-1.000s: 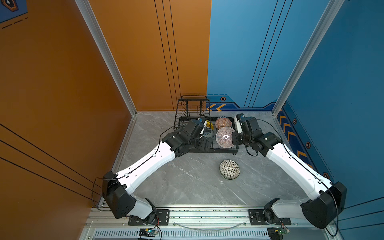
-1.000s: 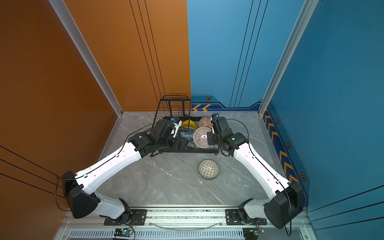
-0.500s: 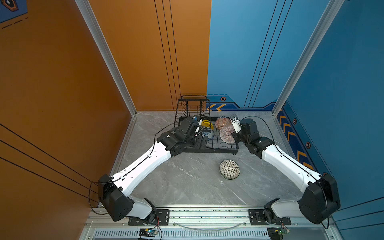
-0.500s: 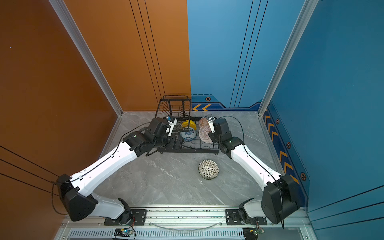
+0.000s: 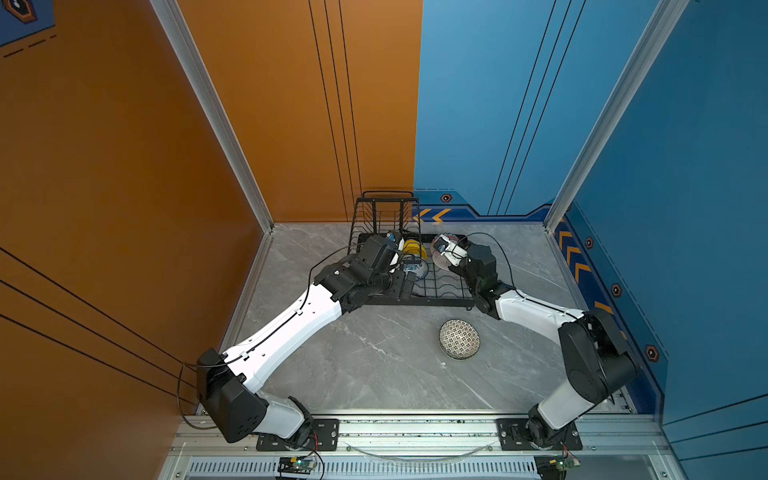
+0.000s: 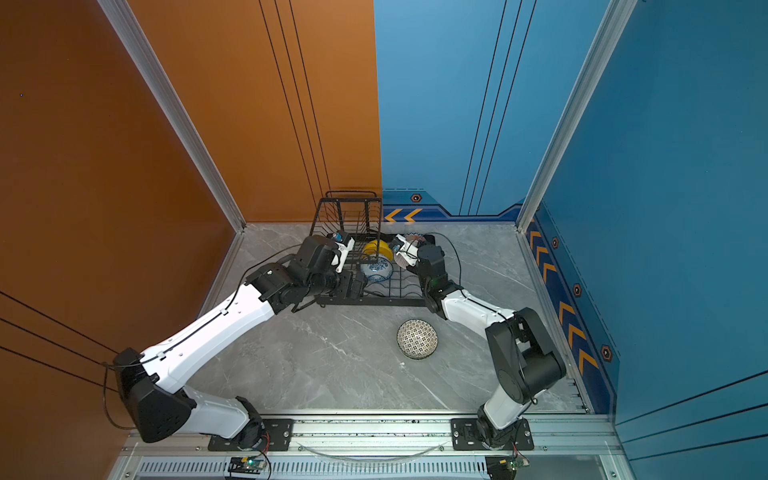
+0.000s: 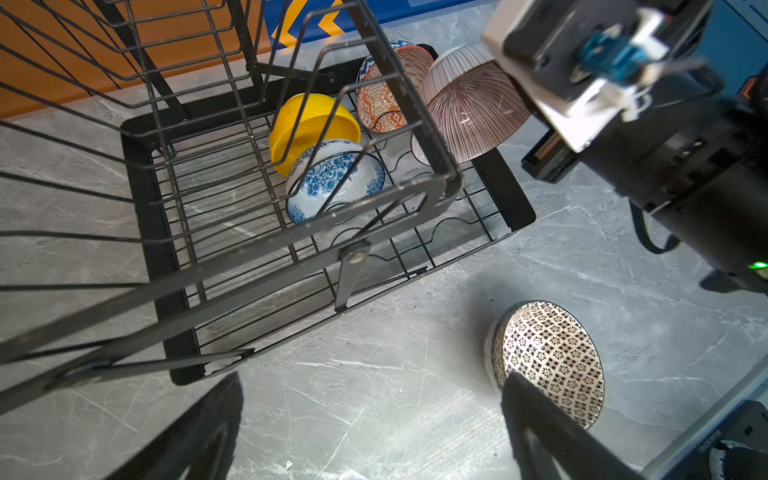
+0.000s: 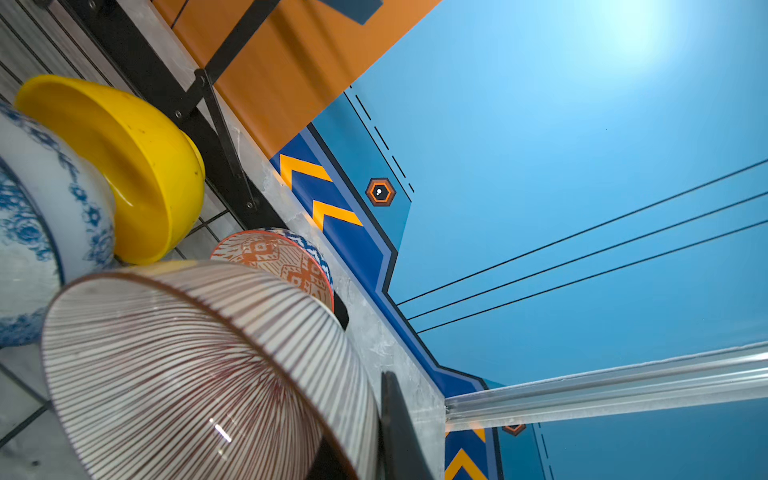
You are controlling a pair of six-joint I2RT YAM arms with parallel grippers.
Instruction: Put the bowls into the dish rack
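I'm operating in a robotics lab cell: orange panels (image 5: 104,166) and blue panels (image 5: 685,166) are walling in a marbled tabletop (image 5: 374,374), aluminium posts (image 5: 212,112) framing it, left arm (image 5: 291,330) and right arm (image 5: 536,313) sitting on a front rail (image 5: 415,428).

**Right wrist view:** the pink radial-lined bowl (image 8: 187,374), cut off by the frame edge, hides the right gripper (image 8: 380,415) except for one dark finger (image 8: 395,424). Beyond the gripper, only a blue-patterned sliver of the orange-white bowl's outside shows.

**Left wrist view:** the left gripper (image 7: 374,378) has its fingers (image 7: 552,440) cut off at the base by the frame edge. One finger covers part of the black-white bowl (image 7: 548,357) beyond it.
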